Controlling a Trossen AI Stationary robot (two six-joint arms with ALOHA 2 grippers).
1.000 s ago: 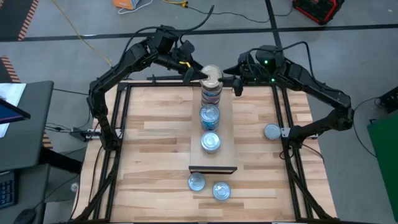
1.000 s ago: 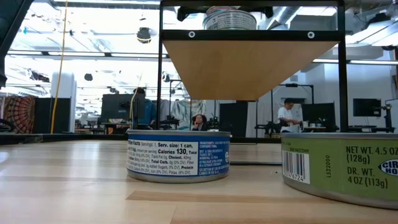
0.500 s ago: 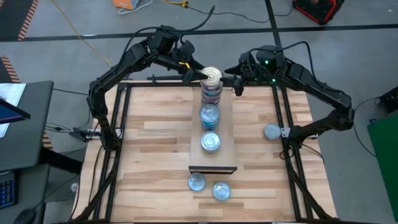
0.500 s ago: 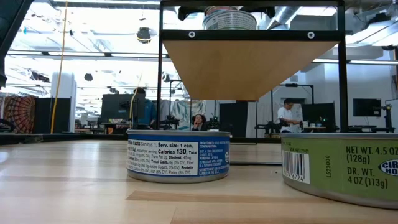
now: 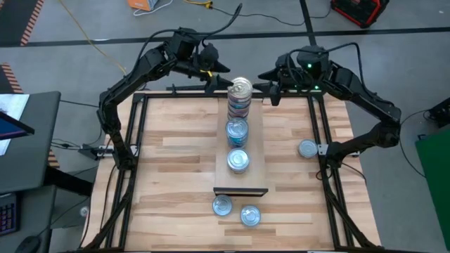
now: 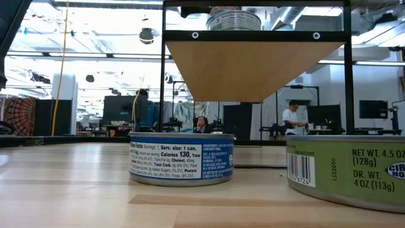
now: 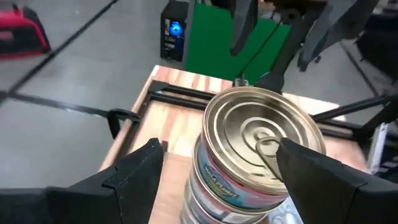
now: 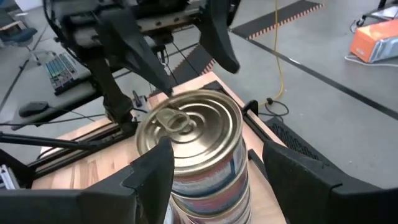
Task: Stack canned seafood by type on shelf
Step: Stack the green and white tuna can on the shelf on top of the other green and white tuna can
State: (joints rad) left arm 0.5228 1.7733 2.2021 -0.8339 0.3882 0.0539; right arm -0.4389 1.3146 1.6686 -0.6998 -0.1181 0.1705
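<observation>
The shelf (image 5: pixel 254 151) is a light-wood board running from the table's middle to its far edge. On its far end stands a stack of tins (image 5: pixel 240 105), topped by a silver tin with a pull tab (image 7: pixel 264 134). Two blue-topped tins (image 5: pixel 237 130) (image 5: pixel 238 160) sit nearer on the shelf. My left gripper (image 5: pixel 216 77) is open at the top tin's far-left side. My right gripper (image 5: pixel 271 90) is open at its far-right side. Each wrist view shows that arm's fingers on either side of the top tin (image 8: pixel 189 134), short of it.
Two blue-topped tins (image 5: pixel 222 205) (image 5: pixel 250 215) lie on the striped tabletop in front of the shelf's near end. Another tin (image 5: pixel 307 148) lies toward the right edge. A black frame (image 5: pixel 140 140) borders the table. People sit in the room behind (image 6: pixel 294 117).
My left gripper has rolled about its own pointing line while staying beside the stack. My right gripper has risen a little and is still beside the stack. Both stay open.
</observation>
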